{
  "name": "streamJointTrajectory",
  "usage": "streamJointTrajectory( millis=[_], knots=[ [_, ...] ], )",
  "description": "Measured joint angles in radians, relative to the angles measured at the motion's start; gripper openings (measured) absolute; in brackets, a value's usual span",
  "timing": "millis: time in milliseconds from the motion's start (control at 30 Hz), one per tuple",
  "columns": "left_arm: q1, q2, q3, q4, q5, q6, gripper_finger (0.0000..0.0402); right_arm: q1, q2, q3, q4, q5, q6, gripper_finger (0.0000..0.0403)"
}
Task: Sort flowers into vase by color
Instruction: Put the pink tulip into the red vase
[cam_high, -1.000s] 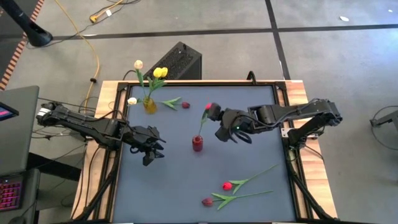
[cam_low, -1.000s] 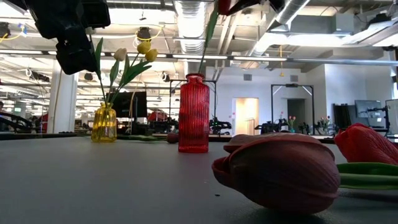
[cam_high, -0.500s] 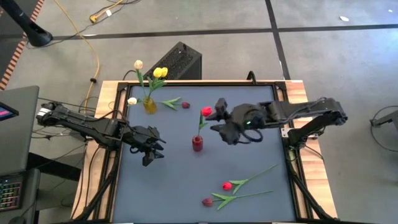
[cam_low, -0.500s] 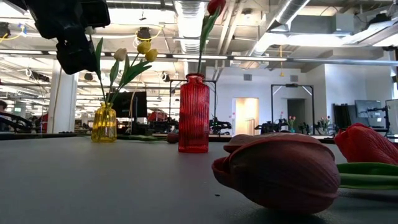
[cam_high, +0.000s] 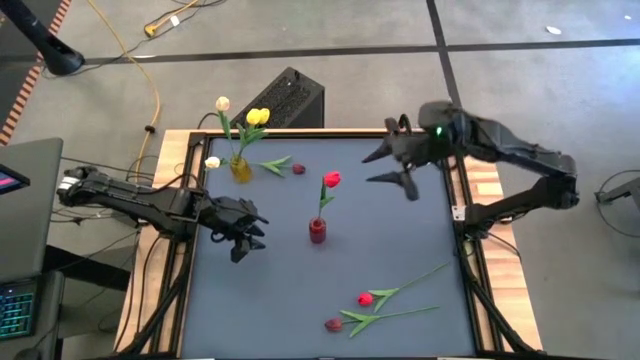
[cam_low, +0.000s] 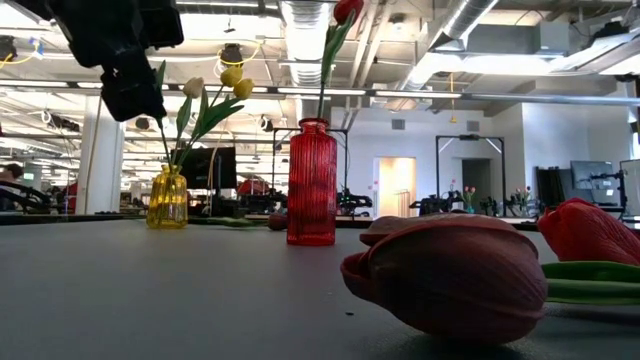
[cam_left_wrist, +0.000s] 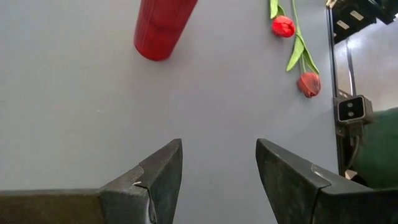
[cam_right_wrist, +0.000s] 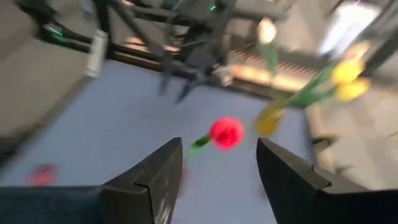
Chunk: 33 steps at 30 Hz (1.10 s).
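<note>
The right gripper (cam_high: 392, 167) hangs over the far right part of the table (cam_high: 280, 290), its fingers spread apart and holding nothing. To its left and a little nearer the front stands the red vase (cam_high: 318, 231) with one red tulip (cam_high: 331, 180) upright in it; the right wrist view shows that tulip's head (cam_right_wrist: 226, 132) ahead of the empty fingers (cam_right_wrist: 155, 177). In the low view the red vase (cam_low: 312, 182) stands near the middle of the table with the tulip rising from its mouth. The left gripper (cam_high: 245, 233) waits over the left side of the table, just left of the red vase and apart from it, its fingers also spread and empty; its wrist view shows the red vase (cam_left_wrist: 163, 28) ahead of the two open fingers (cam_left_wrist: 155, 177) and bare table between. Beyond the left gripper, at the far left corner, a yellow vase (cam_high: 240, 168) holds yellow tulips (cam_high: 257, 117) and cream ones. Just beside that vase, toward the right gripper, a dark maroon tulip (cam_high: 297, 169) lies flat. At the front of the table, well away from both grippers, two more lie on their sides close together: a red one (cam_high: 366, 298) and a maroon one (cam_high: 333, 324).
</note>
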Motion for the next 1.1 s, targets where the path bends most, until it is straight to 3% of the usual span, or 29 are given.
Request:
streamJointTrajectory(
  millis=[133,233,433,633,833,1100],
  knots=[
    [0.009,0.0,0.0,0.0,-0.001,0.028,0.0192,-0.099,-0.012,0.0,-0.117,-0.227,0.106,0.0232],
    [0.018,0.0,0.0,0.005,0.0,0.045,0.0192,-0.128,-0.008,-0.003,-0.24,-0.328,0.124,0.0232],
    [0.034,0.0,0.0,0.008,-0.007,0.089,0.0192,-0.094,-0.005,-0.116,-0.339,-0.398,0.182,0.0232],
    [0.043,0.0,0.0,0.008,-0.006,0.137,0.0192,0.066,-0.004,-0.306,-0.332,-0.399,0.321,0.0232],
    [0.043,0.0,0.0,0.008,0.007,0.239,0.0192,0.304,0.024,-0.433,-0.309,-0.287,0.474,0.0232],
    [0.043,0.0,0.0,0.062,0.009,0.342,0.0192,0.605,0.112,-0.461,-0.276,0.042,0.563,0.0232]
  ],
)
